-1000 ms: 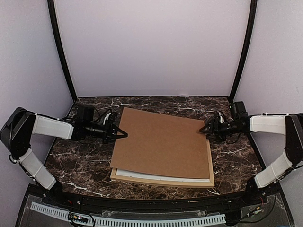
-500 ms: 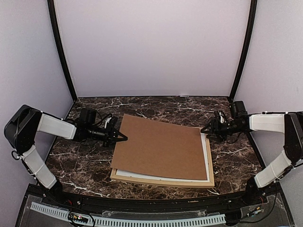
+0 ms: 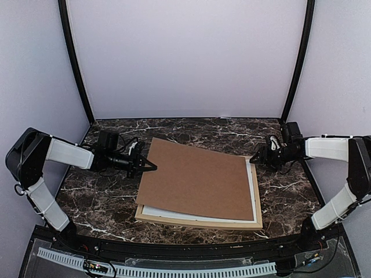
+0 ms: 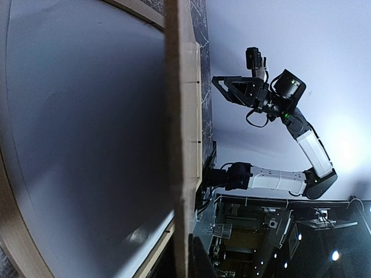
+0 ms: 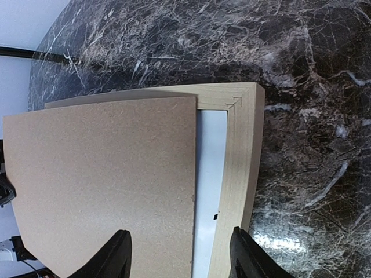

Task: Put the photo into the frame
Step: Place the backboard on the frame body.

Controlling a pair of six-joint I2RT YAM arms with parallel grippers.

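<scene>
The frame point(image 3: 197, 222) lies flat on the dark marble worktop point(image 3: 98, 200), its long axis running left to right. A brown backing board point(image 3: 197, 179) covers nearly all of it. The photo shows in no view. If it is in the frame it lies under that board, and I cannot tell. A strip of white mat point(image 3: 251, 188) shows along the right rail, and another along the near rail.

The left hand point(image 3: 152, 166) is clamped on the board's left edge, about midway along it. Its wrist view looks along the board edge-on (there seems to be a gap beneath, so that side probably sits raised off the frame). The right hand point(image 3: 255, 158) hovers with its fingers point(image 5: 122, 258) apart and nothing between them. It is just beyond the board's far right corner, above the frame's own far right corner.

The board's right edge stops short of the right rail, which leaves the mat bare there. So the move that seats the board, as I judge it, runs rightward and down. The left hand has the grip, and the right hand is the nearer one to steady or press the far right corner — it lies just to the right of it, with the board's long axis running between the two hands.
</scene>
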